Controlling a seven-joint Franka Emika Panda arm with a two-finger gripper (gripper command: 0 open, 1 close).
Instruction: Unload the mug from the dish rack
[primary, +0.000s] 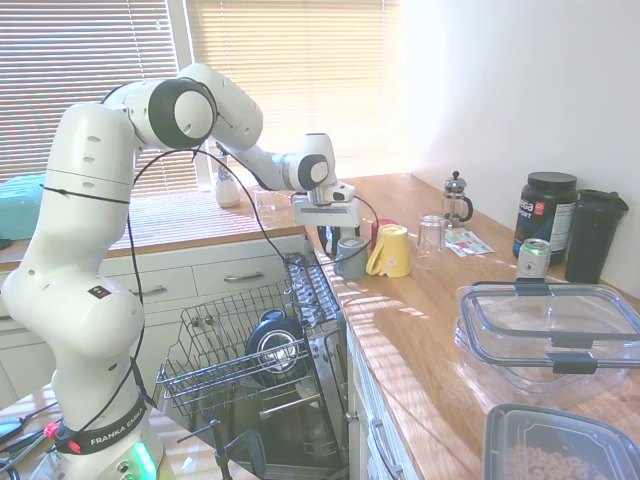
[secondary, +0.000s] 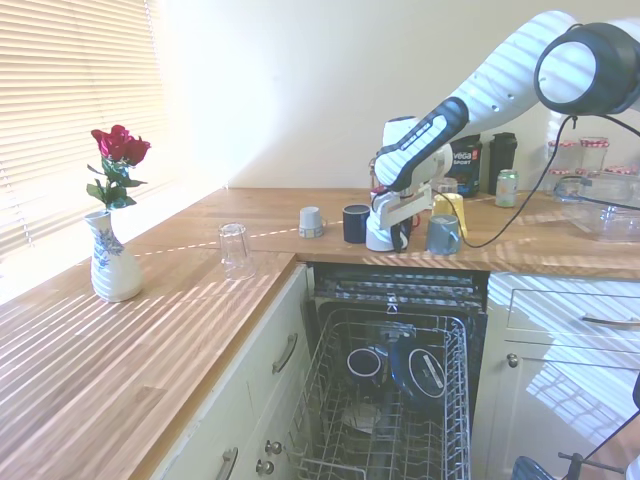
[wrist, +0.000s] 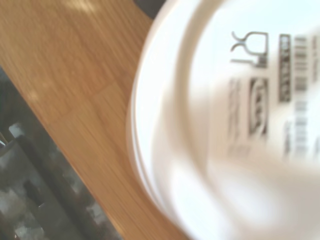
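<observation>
The white mug (secondary: 381, 234) stands upside down on the wooden bench (secondary: 250, 215), close to the front edge above the open dishwasher, with the gripper (secondary: 392, 225) low over it. The wrist view shows its printed base (wrist: 250, 100) filling most of the picture. Whether the fingers are closed on it or already loosened cannot be told from either exterior view.

The risk, as I judge it, lies in the crowding and the edge. A dark navy mug (secondary: 356, 223) sits just beside it on one side, a grey-blue mug (secondary: 441, 235) and a yellow mug (primary: 390, 251) near on the other. Lifting off at a slant could drag the white mug towards the bench edge and drop it into the dish rack (secondary: 400, 400) below, or knock a neighbour.
</observation>
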